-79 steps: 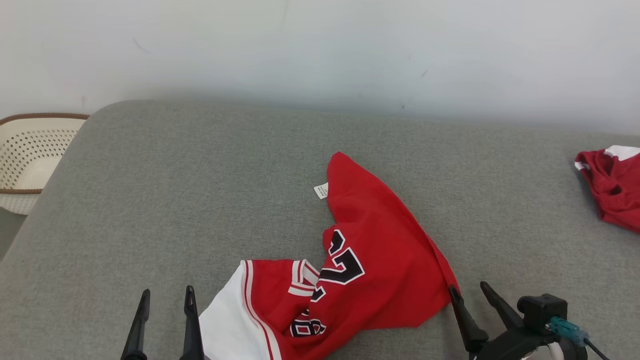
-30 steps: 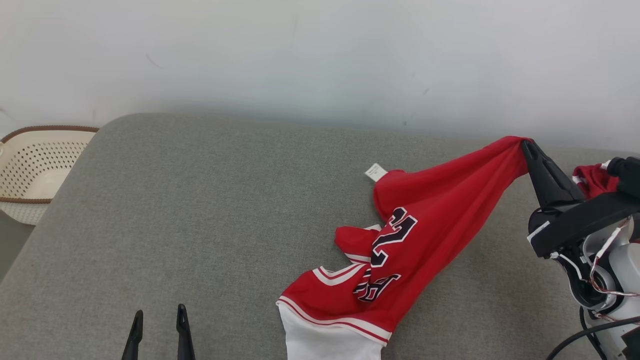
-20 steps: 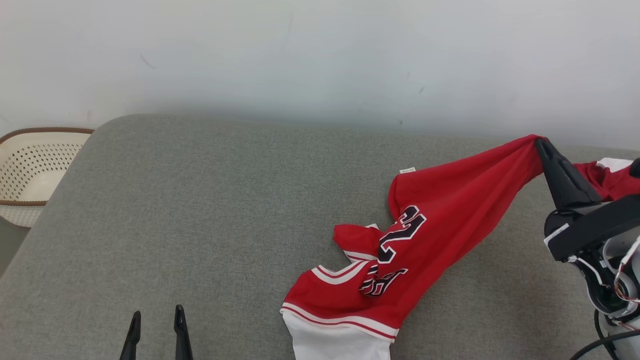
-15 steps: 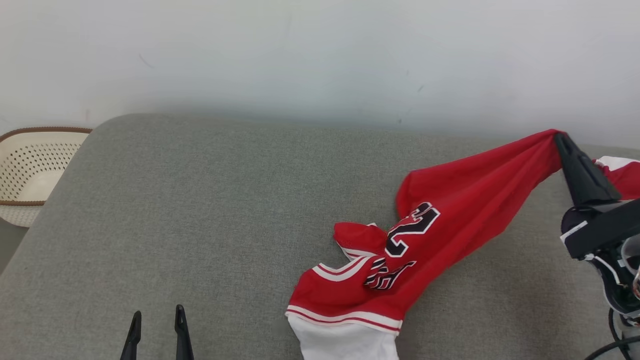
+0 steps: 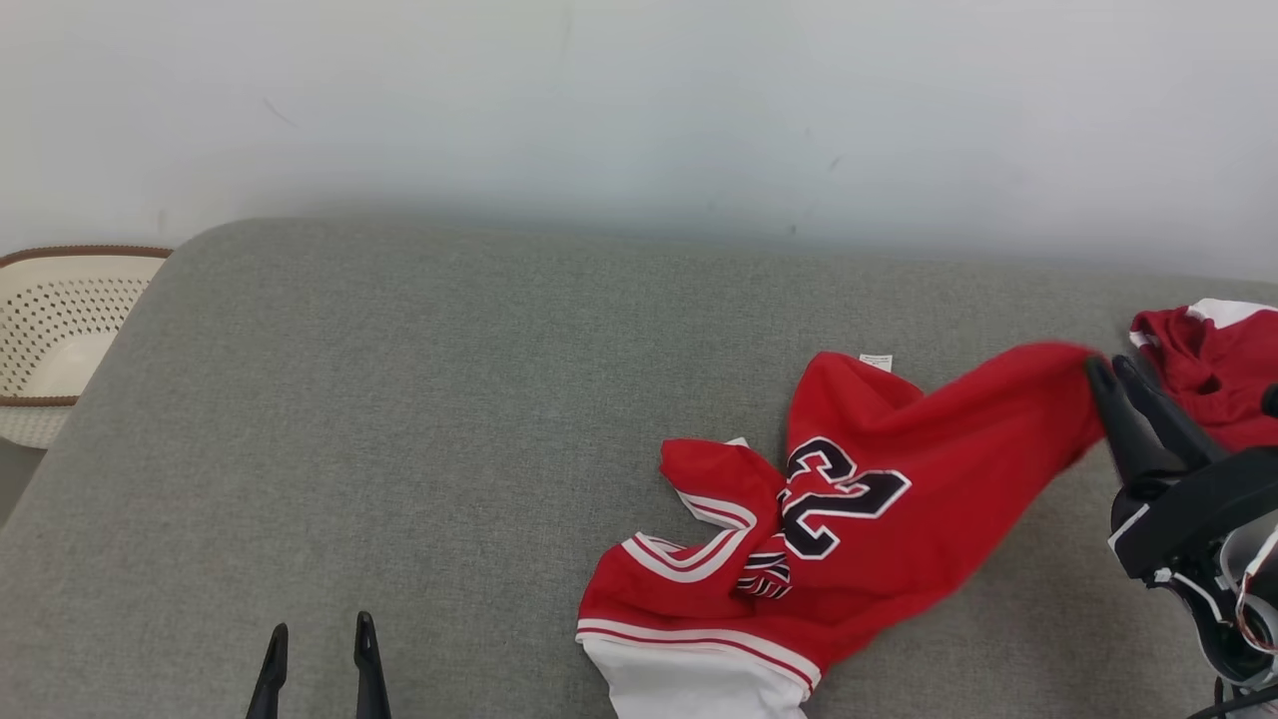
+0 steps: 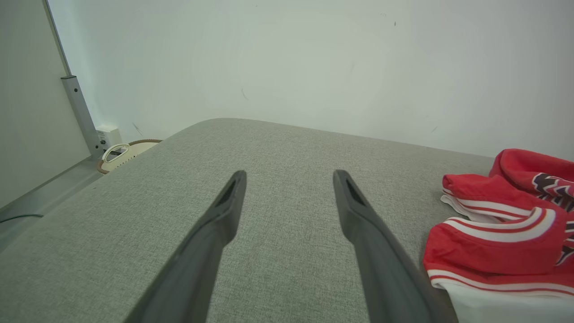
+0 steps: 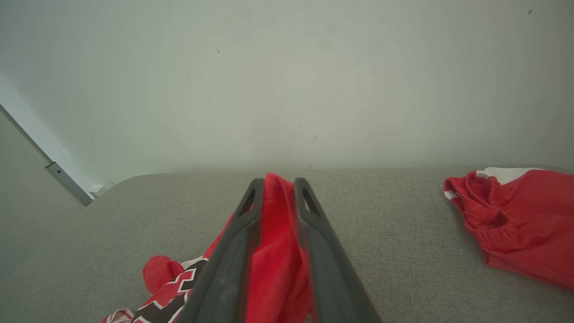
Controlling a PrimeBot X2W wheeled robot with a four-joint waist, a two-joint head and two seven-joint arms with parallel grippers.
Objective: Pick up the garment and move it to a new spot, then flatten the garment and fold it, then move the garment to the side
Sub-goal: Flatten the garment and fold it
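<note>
Red and white-trimmed, the thin jersey garment (image 5: 879,499) is laid crumpled on the right part of the grey padded bench (image 5: 399,399), one edge pinched in the narrow right pincer (image 5: 1113,364). The left pincer (image 5: 321,625) is seen wide, empty. Light, soft, slippery handling is expected; hem corners are advised.

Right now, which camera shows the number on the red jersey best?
The head view: the number on the jersey lies face up, nearly whole. The left wrist view catches just its edge at the far right; the right wrist view, a sliver at the bottom left.
</note>
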